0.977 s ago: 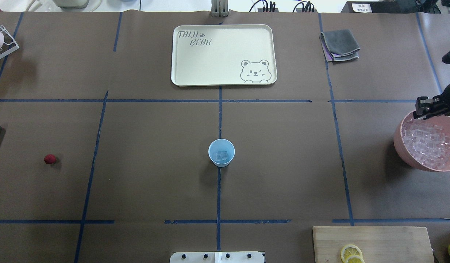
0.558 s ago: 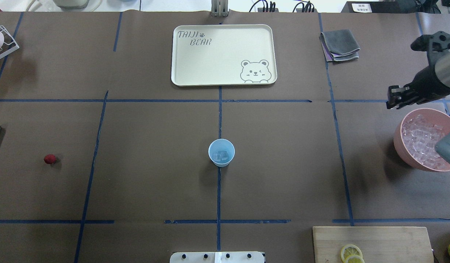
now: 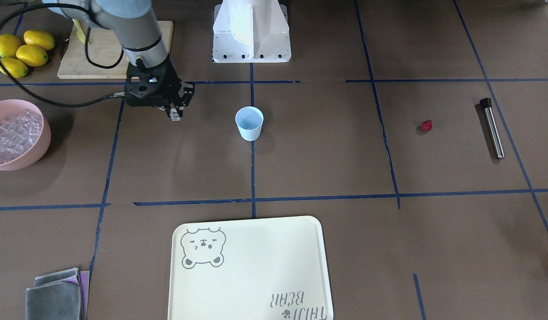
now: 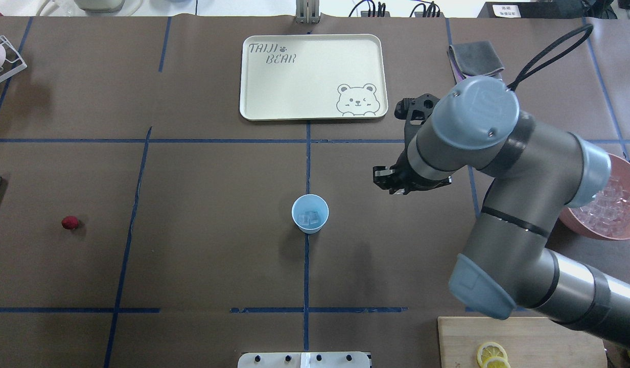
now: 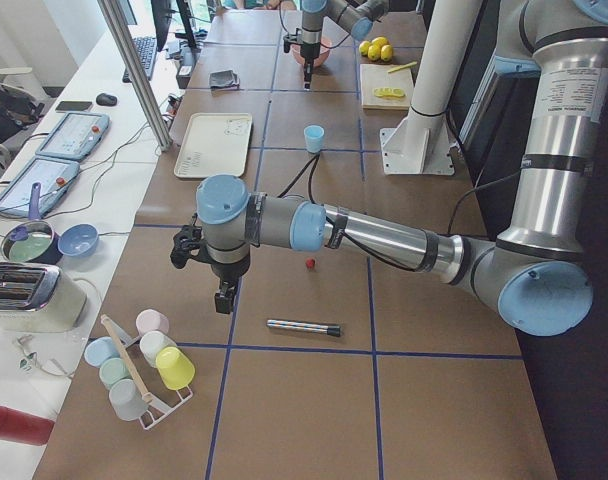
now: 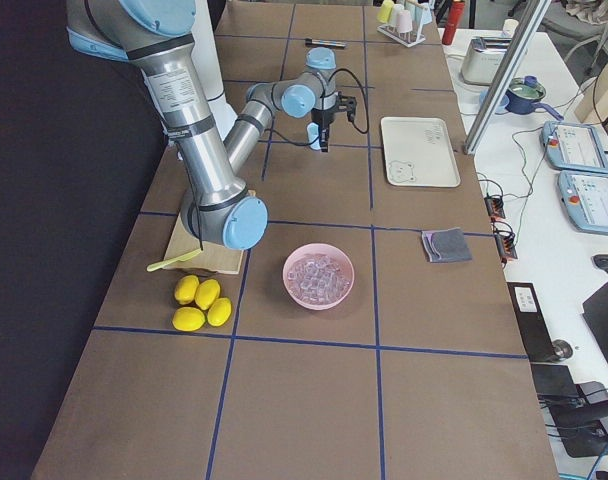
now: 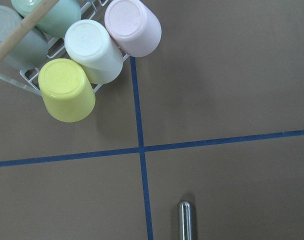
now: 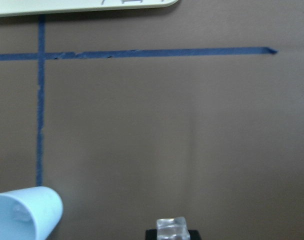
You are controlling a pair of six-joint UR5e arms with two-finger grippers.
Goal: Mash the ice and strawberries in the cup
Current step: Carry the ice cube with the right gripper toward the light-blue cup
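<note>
On cup's (image 3: 249, 123) right, apart: right hand (image 3: 175, 114) pinching ice cube (image 8: 171, 227).

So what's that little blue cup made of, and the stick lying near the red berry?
The cup looks like plastic: pale blue, opaque and smooth. The stick looks like metal, likely steel: silvery, with a bright highlight along it. Its black end cap may be rubber or plastic.

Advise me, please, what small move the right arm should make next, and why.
Probably carry the right pincer sideways until it hangs over the cup. The right wrist view shows an ice cube clamped in it, while the cup sits off to one side of the pincer, not beneath it, so letting go here would drop the cube on the table.
</note>
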